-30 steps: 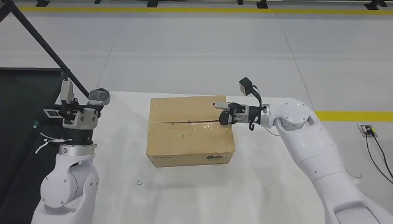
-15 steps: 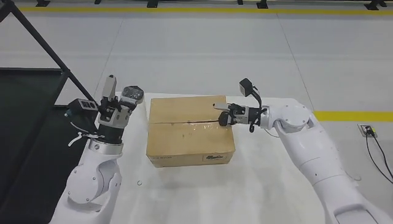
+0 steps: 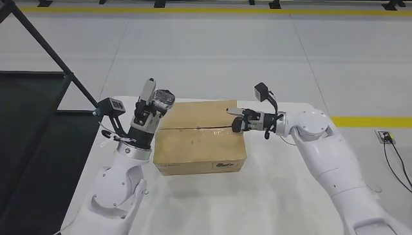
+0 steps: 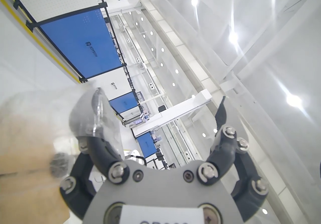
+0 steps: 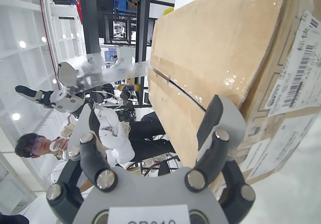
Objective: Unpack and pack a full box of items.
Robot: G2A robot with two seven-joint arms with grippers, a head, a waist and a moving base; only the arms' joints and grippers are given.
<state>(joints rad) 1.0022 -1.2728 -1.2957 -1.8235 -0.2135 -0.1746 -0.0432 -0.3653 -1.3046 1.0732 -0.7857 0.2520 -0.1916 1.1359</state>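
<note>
- The box [image 3: 199, 138] sits closed on the white table [image 3: 277, 190], its 2 top flaps meeting at a seam [image 3: 193, 129] that runs along the lid.
- In the right wrist view the box [image 5: 213, 42] shows glossy tape patches on top and a printed label [image 5: 298, 79] on its end face.
- The left gripper [image 3: 158, 94] is raised just off the box's far left corner, pointing upward.
- Its jaws stand wide apart, clamping nothing. In the left wrist view, the left gripper [image 4: 160, 99] has crumpled clear tape [image 4: 100, 114] clinging to 1 finger [image 4: 100, 144].
- From the right wrist view, the tape [image 5: 112, 72] stretches as a clear strip from the seam [image 5: 175, 84] at the box's far edge out to the left gripper [image 5: 41, 78]. The strip hangs in the air between them.
- The right gripper [image 3: 233, 119] is at the right end of the lid, level with the seam.
- Its jaws are open and hold nothing. In its own view, the right gripper [image 5: 150, 107] has 1 finger [image 5: 210, 119] just beside the box's top edge, and the other is clear of the box.
</note>
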